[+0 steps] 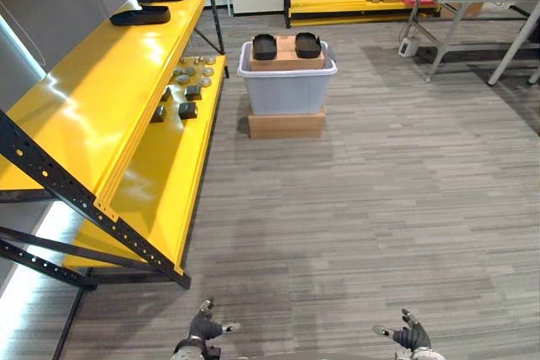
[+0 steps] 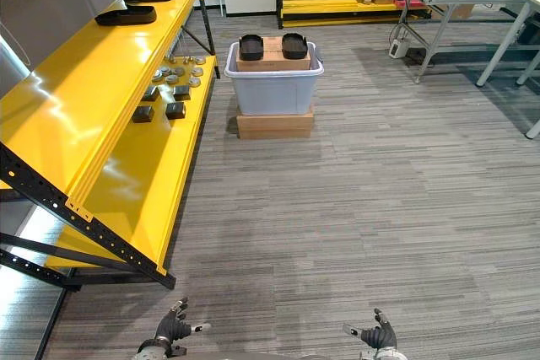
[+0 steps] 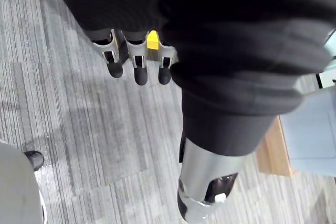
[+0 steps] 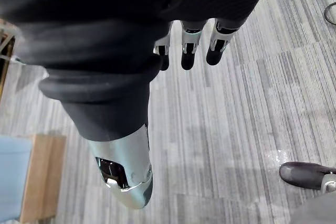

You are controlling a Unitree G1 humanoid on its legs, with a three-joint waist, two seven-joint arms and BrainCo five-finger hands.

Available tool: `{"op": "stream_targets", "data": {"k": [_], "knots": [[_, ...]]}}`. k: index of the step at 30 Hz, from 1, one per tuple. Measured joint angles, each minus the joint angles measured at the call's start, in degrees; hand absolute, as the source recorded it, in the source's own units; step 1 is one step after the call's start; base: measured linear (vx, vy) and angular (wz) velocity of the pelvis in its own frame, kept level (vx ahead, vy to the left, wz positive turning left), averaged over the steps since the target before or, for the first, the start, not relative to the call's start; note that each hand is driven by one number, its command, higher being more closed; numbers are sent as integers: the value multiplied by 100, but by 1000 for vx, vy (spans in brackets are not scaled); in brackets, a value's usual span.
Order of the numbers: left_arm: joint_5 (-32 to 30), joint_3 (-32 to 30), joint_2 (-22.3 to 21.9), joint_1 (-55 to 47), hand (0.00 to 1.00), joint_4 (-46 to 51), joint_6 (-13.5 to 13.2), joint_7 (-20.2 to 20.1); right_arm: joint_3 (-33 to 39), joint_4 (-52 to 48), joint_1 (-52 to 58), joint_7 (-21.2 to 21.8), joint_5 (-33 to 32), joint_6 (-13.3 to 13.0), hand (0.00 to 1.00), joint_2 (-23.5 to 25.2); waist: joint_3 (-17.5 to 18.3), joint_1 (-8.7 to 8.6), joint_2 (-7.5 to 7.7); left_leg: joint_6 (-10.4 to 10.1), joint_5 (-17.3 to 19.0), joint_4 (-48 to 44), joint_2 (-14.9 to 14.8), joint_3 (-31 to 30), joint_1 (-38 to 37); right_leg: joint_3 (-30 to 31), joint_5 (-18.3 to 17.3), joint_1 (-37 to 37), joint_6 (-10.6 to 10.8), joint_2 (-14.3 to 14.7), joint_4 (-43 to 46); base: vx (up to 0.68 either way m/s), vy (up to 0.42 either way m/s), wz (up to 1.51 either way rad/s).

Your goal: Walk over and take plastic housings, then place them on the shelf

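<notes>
Head stereo pair angled down, sharing floor (image 1: 380,208), shelf (image 1: 101,99), bin (image 1: 287,92); wrist cameras close along left hand (image 3: 137,72), right hand (image 4: 189,56)

Beneath both hands runs a grey striped carpet floor (image 1: 380,208), matt and finely ribbed; the left hand (image 1: 203,326) and right hand (image 2: 377,339) have smooth silvery fingers with dull dark tips, and a matt dark ribbed cover (image 3: 236,51) like soft cloth; ahead of the left hand the long yellow metal shelf (image 1: 101,99) is gloss-painted and throws white glare; its black perforated steel uprights (image 1: 51,183) are matt; black moulded plastic housings (image 1: 140,15) far along it look smooth, faintly sheened; well ahead between the hands, a pale grey plastic tub (image 1: 287,90) is smooth and slightly translucent; its brown cardboard box (image 1: 287,58) is matt, under a second pair of housings (image 1: 264,45).
</notes>
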State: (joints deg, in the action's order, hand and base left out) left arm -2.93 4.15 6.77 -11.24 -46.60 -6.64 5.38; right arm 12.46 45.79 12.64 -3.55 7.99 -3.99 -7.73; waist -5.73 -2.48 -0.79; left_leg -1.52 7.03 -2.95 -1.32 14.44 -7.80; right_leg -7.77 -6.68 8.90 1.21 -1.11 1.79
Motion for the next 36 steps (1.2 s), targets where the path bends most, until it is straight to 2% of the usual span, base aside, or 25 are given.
{"op": "stream_targets", "data": {"k": [9, 15, 19, 22, 23, 24, 25, 26, 27, 28, 29, 30, 31, 32, 34, 35, 36], "knots": [[7, -27, -132, 2, 0, 0, 0, 4, -1, -4, -122, -9, 31, 3, 0, -3, -25, -13, -17, -45, -31, 125, 32, 0, -88, -1, 34, 108, 51, -6, -154, 1, -3, 0], [75, -96, -208, -2, 0, 0, 7, 7, 118, -4, -160, -42, -412, 11, 0, 22, -88, -22, -52, -47, -29, 209, 32, 46, -186, 19, 34, 173, 51, 5, -200, 7, -29, -2], [127, -217, -207, 1, 0, 0, 11, 32, 127, -4, -241, -139, -531, 19, 0, 76, -157, -18, -12, -44, -24, 205, 33, 163, -140, 126, 35, 84, 50, 3, -196, -19, -36, -15], [170, -207, -223, 45, 0, 14, 12, 99, 225, 4, -395, -156, -578, 50, 0, 76, -206, -29, -92, 133, 148, -25, 3, 303, 151, 203, 14, -203, 60, 1, -93, -16, -9, -21], [241, -207, -230, 96, 0, 56, 16, 101, 300, 12, -483, -169, -594, 64, 0, 65, -250, -16, -165, 167, 308, -215, -23, 369, 281, 294, -141, -432, 129, -16, 212, 8, 16, -32], [247, -209, -228, 92, 0, 97, 19, 103, 328, 11, -513, -173, -618, 69, 0, 61, -272, 2, -175, 190, 397, -319, -22, 416, 336, 309, -303, -541, 188, -53, 455, 28, 35, -28], [256, -202, -227, 97, 0, 180, 19, 105, 345, 12, -560, -176, -639, 79, 0, 44, -327, -16, -181, 243, 574, -506, 15, 455, 384, 295, -643, -790, 365, -183, 1093, 49, 62, -12], [262, -195, -232, 97, 0, 249, 19, 108, 355, 14, -520, -175, -642, 107, 0, 36, -385, -51, -113, 307, 749, -592, 86, 444, 387, 165, -888, -1124, 491, -342, 1971, 39, 74, -5], [270, -189, -226, 99, 0, 266, 19, 110, 351, 12, -514, -171, -643, 120, 0, 46, -392, -43, -109, 335, 807, -619, 127, 420, 346, 48, -934, -1331, 464, -450, 2490, 82, 105, 8], [286, -136, -193, 124, 0, 280, 20, 113, 341, 10, -490, -169, -643, 142, 0, 75, -420, -106, -113, 422, 892, -677, 185, 341, 231, -168, -908, -1783, 440, -696, 3601, 185, 108, 29], [288, -76, -142, 136, 0, 293, 25, 119, 330, 14, -454, -162, -651, 202, 0, 102, -472, -198, -100, 492, 939, -782, 194, 277, 60, -322, -1070, -2060, 404, -864, 4301, 248, 101, 33], [288, -54, -124, 141, 0, 307, 28, 121, 327, 15, -448, -159, -694, 216, 0, 99, -496, -202, -131, 503, 979, -779, 188, 267, -60, -416, -1170, -2148, 375, -923, 4432, 378, 101, 25], [288, -10, -86, 164, 0, 318, 29, 130, 310, 15, -447, -158, -749, 215, 0, 81, -564, -209, -115, 498, 1012, -715, 148, 233, -245, -684, -1279, -2353, 337, -1011, 4417, 323, 68, 17], [289, 17, -77, 217, 0, 319, 30, 130, 257, 15, -466, -158, -753, 214, 0, 55, -608, -273, -241, 496, 1011, -651, 73, 135, -324, -908, -1267, -2501, 311, -1009, 4215, 397, 36, 42], [301, 26, -47, 412, 0, 320, 31, 142, 217, 13, -559, -162, -752, 212, 0, 17, -771, -338, -281, 463, 993, -568, -155, -14, -459, -1226, -1115, -2774, 240, -902, 3450, 351, -60, 49], [335, 25, -8, 562, 0, 320, 30, 158, 216, 12, -621, -161, -752, 210, 0, -15, -909, -332, -296, 267, 978, -508, -266, -29, -604, -1195, -622, -3049, 226, -798, 2677, 373, -101, 23], [336, 25, -9, 591, 0, 320, 27, 190, 213, 7, -647, -162, -752, 210, 0, -20, -920, -331, -217, 139, 989, -484, -283, -22, -667, -1102, -311, -3127, 230, -745, 2240, 400, -125, 18]]}}
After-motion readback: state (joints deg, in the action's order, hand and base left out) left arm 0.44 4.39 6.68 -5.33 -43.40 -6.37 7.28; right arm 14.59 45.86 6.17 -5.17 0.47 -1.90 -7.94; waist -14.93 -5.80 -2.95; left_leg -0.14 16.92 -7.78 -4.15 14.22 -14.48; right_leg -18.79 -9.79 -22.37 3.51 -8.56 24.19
